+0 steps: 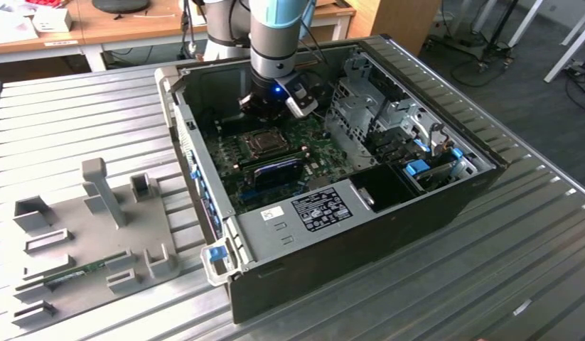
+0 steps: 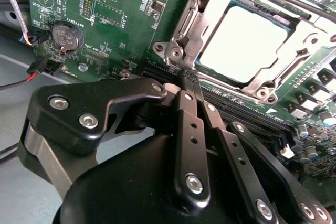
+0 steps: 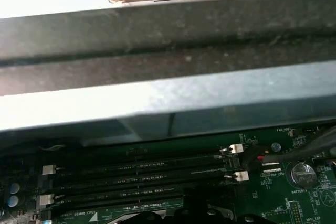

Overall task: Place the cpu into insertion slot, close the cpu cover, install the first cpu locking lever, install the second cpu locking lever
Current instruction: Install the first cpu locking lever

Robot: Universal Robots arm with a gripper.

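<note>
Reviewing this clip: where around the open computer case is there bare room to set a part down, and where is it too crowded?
Bare ribbed metal table lies on the exterior view's left of the computer case, above the grey fixture plate, and again near the lower right corner. Inside the case it is crowded: the claw hangs over the green motherboard beside the cpu cover, with drive bays packed alongside.
</note>
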